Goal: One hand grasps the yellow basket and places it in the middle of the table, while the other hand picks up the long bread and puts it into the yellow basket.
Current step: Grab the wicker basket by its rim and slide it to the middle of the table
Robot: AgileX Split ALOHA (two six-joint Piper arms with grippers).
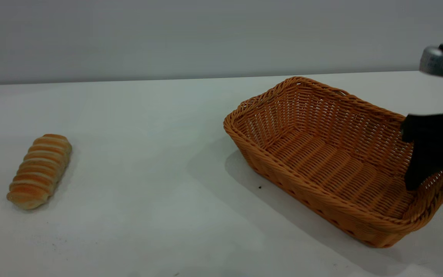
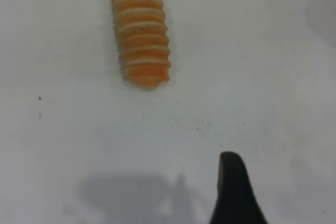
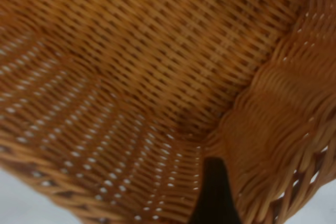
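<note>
Right now the yellow basket (image 1: 333, 161) is sitting on the right half of the table (image 1: 160, 215), turned at an angle, and nothing is lying inside it; its woven floor and sloping sides are showing bare. The right gripper (image 1: 442, 181) is reaching in from the right edge and straddling the basket's right-hand wall, one dark finger hanging inside against the weave and the other showing just outside the rim, so the jaws are standing open around that wall. The long bread (image 1: 39, 171) is lying on the left side of the table, well apart from the basket, with its length running from near-left to far-right.

From the exterior view the left arm is not showing at all. Only the left wrist view is giving a hint of it: a single dark fingertip (image 2: 234, 192) is poking in above the white surface, with the bread (image 2: 140, 31) lying beyond it and untouched; with just one finger showing, I cannot tell how those jaws are standing. The right wrist view is filling up with the basket's interior (image 3: 131, 66), a corner of the braided rim and one dark finger (image 3: 212, 195) showing against the wicker.

The tabletop is looking plain white and matte with a few dark specks, and a grey wall (image 1: 167, 34) is running behind it
</note>
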